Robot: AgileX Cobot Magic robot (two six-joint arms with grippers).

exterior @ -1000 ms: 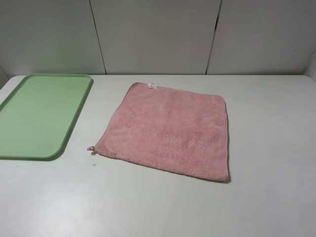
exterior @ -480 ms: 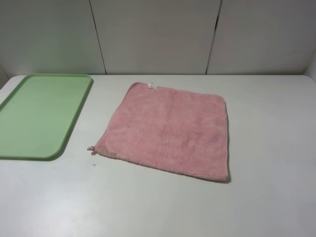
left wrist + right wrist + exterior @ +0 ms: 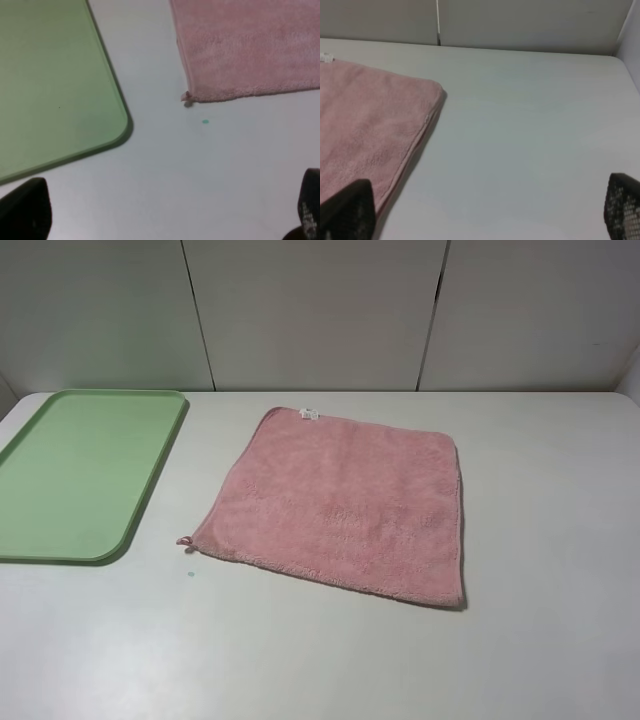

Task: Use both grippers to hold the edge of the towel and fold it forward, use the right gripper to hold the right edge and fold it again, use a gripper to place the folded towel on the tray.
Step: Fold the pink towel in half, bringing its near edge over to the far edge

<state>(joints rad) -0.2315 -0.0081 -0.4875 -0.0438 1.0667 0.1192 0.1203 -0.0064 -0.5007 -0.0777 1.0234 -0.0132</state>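
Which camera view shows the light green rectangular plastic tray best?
The exterior high view: nearly the whole light green plastic tray shows, cut only at the picture's edge. Left wrist: one rounded corner. Right wrist: nothing.

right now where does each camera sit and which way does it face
Exterior high: mounted high, looking down at the table, towel and tray; no arm shows.
Left wrist: on the left arm, looking down at the tray's corner and the towel's loop corner; the open left gripper shows.
Right wrist: on the right arm, low, facing the towel's right edge and the back wall; the open right gripper shows.
Shared: all three see the towel.
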